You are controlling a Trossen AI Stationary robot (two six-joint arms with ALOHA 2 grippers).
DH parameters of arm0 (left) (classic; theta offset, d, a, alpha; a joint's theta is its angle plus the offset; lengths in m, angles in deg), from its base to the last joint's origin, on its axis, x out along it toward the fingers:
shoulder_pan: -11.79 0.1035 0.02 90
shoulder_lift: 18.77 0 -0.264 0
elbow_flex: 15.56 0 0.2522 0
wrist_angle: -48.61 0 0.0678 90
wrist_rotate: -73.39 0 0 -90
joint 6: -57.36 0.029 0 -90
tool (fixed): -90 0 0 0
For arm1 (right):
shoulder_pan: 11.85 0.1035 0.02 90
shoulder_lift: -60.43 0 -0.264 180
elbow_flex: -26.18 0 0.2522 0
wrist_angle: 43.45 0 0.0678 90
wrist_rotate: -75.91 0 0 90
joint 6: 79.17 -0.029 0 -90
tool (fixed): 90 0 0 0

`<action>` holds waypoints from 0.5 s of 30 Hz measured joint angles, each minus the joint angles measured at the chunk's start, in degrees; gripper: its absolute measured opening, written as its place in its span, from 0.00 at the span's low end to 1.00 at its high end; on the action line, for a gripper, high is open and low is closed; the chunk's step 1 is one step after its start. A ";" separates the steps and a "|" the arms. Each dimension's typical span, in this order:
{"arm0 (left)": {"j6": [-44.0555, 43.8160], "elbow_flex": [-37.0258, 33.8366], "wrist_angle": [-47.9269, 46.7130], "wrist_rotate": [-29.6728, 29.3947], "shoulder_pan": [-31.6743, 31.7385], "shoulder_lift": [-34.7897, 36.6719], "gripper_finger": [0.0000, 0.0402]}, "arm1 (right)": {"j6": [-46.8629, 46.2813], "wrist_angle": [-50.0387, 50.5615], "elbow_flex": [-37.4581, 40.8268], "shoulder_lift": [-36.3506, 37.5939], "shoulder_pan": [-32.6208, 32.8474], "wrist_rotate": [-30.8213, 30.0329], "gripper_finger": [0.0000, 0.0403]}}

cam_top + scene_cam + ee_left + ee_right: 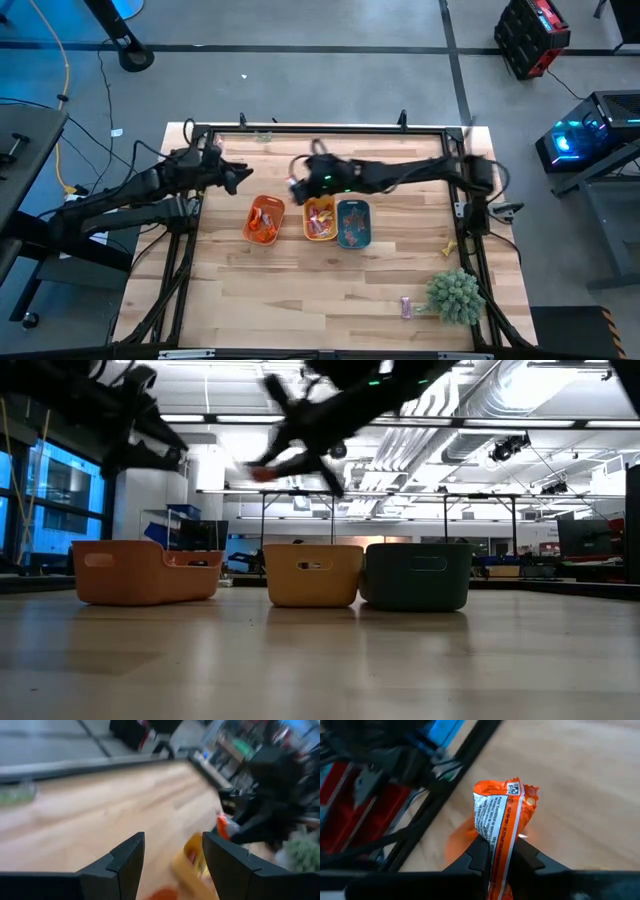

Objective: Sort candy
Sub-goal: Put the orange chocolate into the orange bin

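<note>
orange wrapper pinched in the right pincer, fingers pressed onto the lower part of one candy, printed seam facing the wrist camera. held up off the worktop, above the gap between the orange tray and the yellow tray in the high view; seen from table height as a small red-orange blur hanging above the tray rims.

sorting well along, by the look of it: sweets already lying in the orange tray, the yellow tray and the teal tray. left over on the bare wood: a pink-purple sweet just beside the green plant ball, and a yellow sweet near the right frame rail. probably at least those two still to fetch, plus the one in hand still to drop; orange tray the likely match.

left pincer spread and holding nothing, hovering near the worktop's left side, aimed across toward the trays.
</note>
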State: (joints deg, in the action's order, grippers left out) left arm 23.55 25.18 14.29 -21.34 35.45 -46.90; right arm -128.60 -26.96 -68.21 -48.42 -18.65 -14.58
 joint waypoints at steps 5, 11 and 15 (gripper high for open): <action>-0.44 0.00 -8.53 2.13 0.00 1.56 0.48 | 0.76 0.18 -13.31 -11.76 1.67 6.12 0.10; -1.22 0.00 -14.03 2.08 0.00 5.60 0.48 | 0.21 7.02 -25.95 -21.29 3.84 9.86 0.12; -3.66 0.00 -17.71 2.00 0.00 8.18 0.48 | 4.08 13.25 -30.94 -23.76 4.55 10.75 0.23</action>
State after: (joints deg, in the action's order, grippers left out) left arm 19.89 25.18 -3.42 -19.34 35.45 -38.72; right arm -124.52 -13.71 -99.15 -72.18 -14.10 -3.83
